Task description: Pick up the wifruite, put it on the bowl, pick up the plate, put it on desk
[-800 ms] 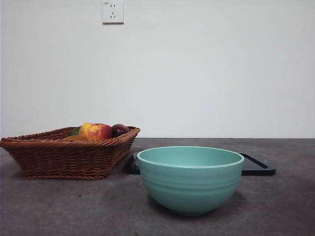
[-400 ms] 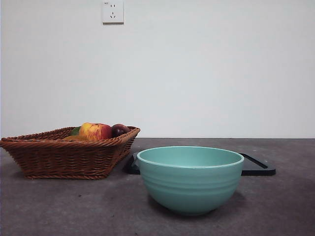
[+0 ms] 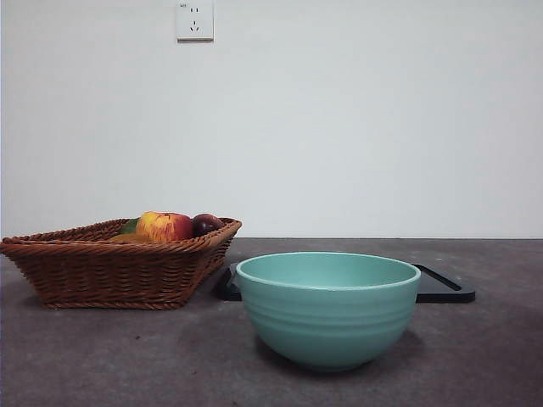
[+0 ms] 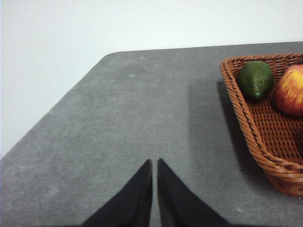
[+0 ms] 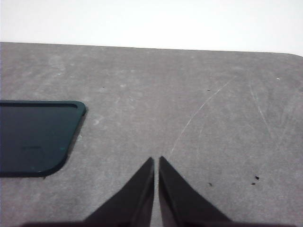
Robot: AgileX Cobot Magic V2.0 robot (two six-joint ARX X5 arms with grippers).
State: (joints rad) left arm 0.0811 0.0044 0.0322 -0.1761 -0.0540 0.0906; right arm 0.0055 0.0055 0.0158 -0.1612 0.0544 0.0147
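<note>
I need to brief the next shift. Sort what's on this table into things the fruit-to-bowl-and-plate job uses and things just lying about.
Belongs to the job:
teal bowl
dark tray-like plate behind the bowl
desk
left gripper and right gripper, both shut, holding nothing

Just lying about:
wicker basket
red-yellow apple
dark purple fruit
green fruit
wall socket

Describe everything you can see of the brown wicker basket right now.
The brown woven wicker basket is a shallow tray with flared sides and a braided rim, upright on the dark grey desk, beside and behind the teal bowl, apart from it. It holds a red-yellow apple, a dark purple fruit and a bumpy green fruit. No gripper touches it.
</note>
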